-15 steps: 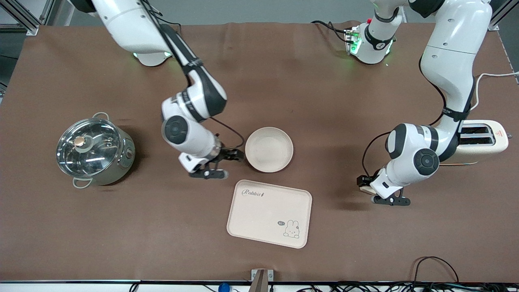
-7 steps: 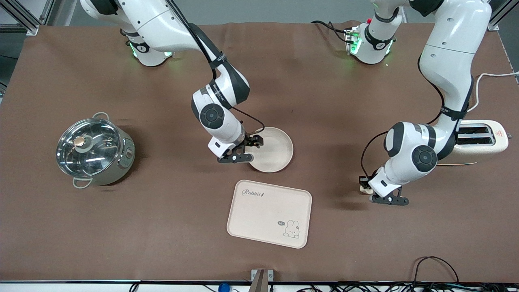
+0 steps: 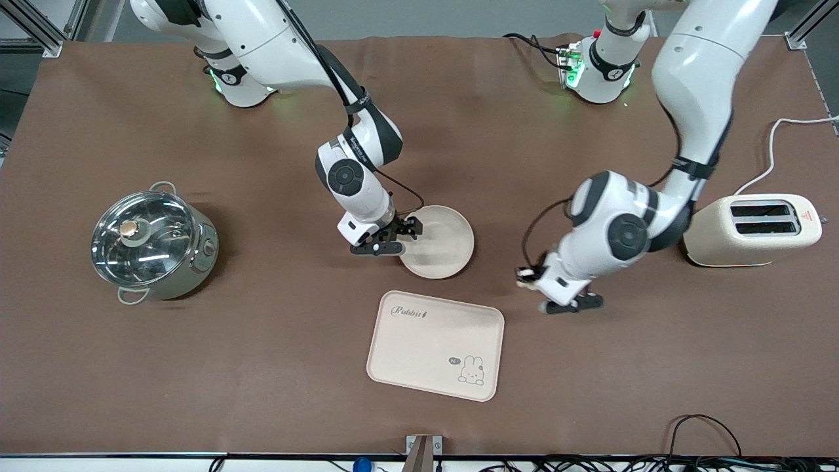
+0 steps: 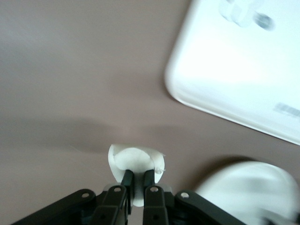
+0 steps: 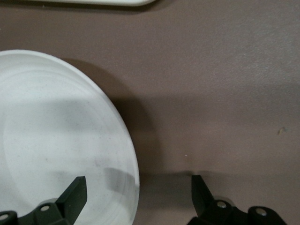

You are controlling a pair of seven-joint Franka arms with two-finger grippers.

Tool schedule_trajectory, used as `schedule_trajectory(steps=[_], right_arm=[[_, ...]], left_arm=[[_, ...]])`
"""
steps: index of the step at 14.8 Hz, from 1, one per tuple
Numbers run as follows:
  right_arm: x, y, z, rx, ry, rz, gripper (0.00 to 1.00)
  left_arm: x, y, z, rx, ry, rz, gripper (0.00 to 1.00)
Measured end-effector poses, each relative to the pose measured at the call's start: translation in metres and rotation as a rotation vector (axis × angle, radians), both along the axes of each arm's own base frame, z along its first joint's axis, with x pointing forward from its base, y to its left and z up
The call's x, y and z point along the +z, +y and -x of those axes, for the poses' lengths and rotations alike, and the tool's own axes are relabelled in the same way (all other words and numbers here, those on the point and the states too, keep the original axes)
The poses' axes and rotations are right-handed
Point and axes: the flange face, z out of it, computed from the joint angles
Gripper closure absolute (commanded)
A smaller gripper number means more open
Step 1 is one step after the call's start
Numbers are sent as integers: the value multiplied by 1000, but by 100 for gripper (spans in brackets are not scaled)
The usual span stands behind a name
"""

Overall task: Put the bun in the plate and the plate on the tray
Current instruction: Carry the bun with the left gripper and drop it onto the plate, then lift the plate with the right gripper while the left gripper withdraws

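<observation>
Pinching the bun (image 4: 136, 164) in my left pincer (image 4: 136, 182): soft, light (dents easily). Right pincer (image 3: 393, 240), spread, straddles the stiff plate (image 3: 446, 252) rim at mid-frame.

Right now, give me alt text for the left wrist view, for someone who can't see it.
The left gripper is shut on the bun, a small pale lump pinched between its black fingers, held above the brown tablecloth. The corner of the cream tray shows blurred nearby, and part of the round plate shows beside the gripper.
</observation>
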Motion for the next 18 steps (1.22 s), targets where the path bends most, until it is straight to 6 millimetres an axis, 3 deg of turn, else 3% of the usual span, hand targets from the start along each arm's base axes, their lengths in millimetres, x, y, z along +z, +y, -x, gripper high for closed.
schedule_trajectory(steps=[3,5,6,7,8,11,15,16,18], right_arm=[[-1,-1,0,-2,2,2,7],[-3,0,3,2,7,6,7],[-3,1,5,4,7,6,7],[-3,2,5,5,7,6,7],[-2,2,5,6,5,4,12],[-1,2,5,6,4,3,42],[-1,1,5,3,3,5,91],[-1,1,4,3,1,4,98],[5,2,2,-1,-11,-6,100]], left_arm=[[-16,-60,22,78,71,33,98],[-26,-92,34,138,83,67,86],[-29,-107,42,165,88,78,71],[-32,-122,51,194,102,80,17],[-34,-133,59,220,115,76,0],[-35,-148,71,235,130,69,0],[-36,-143,67,237,123,64,0],[-35,-141,66,213,104,54,0],[-27,-123,50,104,33,6,0]])
